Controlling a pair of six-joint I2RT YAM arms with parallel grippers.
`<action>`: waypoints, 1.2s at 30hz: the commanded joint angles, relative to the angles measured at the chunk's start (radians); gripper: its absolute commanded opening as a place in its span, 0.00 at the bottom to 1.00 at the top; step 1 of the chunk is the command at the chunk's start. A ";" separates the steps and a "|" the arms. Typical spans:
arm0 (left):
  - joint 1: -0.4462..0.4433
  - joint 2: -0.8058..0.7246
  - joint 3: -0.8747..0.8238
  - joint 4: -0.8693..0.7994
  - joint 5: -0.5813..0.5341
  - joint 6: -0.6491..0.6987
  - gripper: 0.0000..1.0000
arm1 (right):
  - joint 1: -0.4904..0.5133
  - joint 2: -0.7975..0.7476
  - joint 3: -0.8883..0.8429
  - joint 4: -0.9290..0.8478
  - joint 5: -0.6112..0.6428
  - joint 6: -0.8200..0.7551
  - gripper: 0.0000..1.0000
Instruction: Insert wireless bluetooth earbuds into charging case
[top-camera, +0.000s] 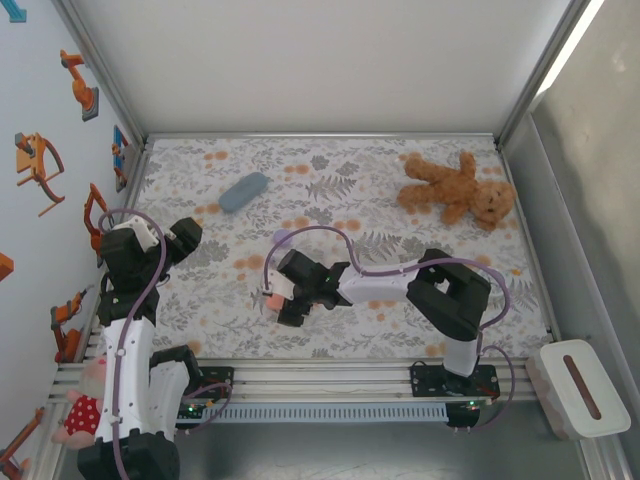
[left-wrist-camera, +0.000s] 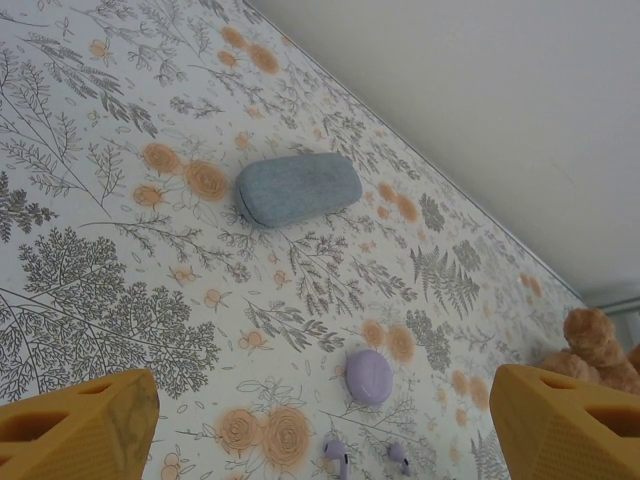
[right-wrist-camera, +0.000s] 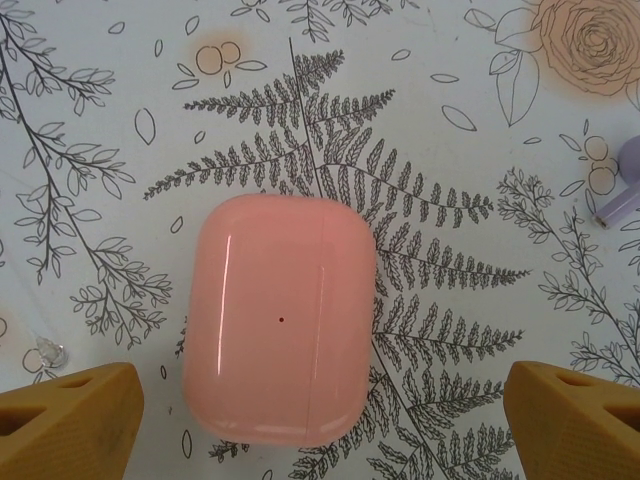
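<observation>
My right claw (right-wrist-camera: 320, 428) is wide open and holds nothing; it hangs over the table (top-camera: 370, 170), which has a cloth with leaves and flowers on it. A pink case (right-wrist-camera: 280, 320) lies flat on the cloth with its lid shut; it sits between my two yellow fingers (right-wrist-camera: 70, 420), and they do not touch it. A tiny clear thing (right-wrist-camera: 50, 352) lies just left of the pink case; it is too small for me to tell what it is.

My left claw (left-wrist-camera: 320, 425) is wide open too, and it holds nothing; it is up off the table, near the left wall. In front of it two lilac earbuds (left-wrist-camera: 336, 455) lie side by side on the cloth; they are out of any case. A small round lilac case (left-wrist-camera: 368, 377) sits just past them, near but not touching. One of the lilac earbuds also peeks in at the right edge of my right wrist view, well apart from the pink case.

Farther back lies a grey-blue case (left-wrist-camera: 298, 188), on its own; a brown teddy bear (top-camera: 455, 187) lies in the far right corner of the table.
</observation>
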 joint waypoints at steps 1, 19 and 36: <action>0.008 -0.015 0.000 -0.005 -0.003 0.024 0.85 | -0.004 0.026 -0.008 0.028 -0.002 -0.030 0.91; 0.010 -0.031 -0.001 -0.001 -0.002 0.015 0.86 | 0.007 0.107 0.048 0.010 0.008 -0.002 0.67; 0.011 -0.053 0.007 -0.046 0.012 0.024 0.86 | 0.002 0.089 0.042 0.065 0.007 0.050 0.46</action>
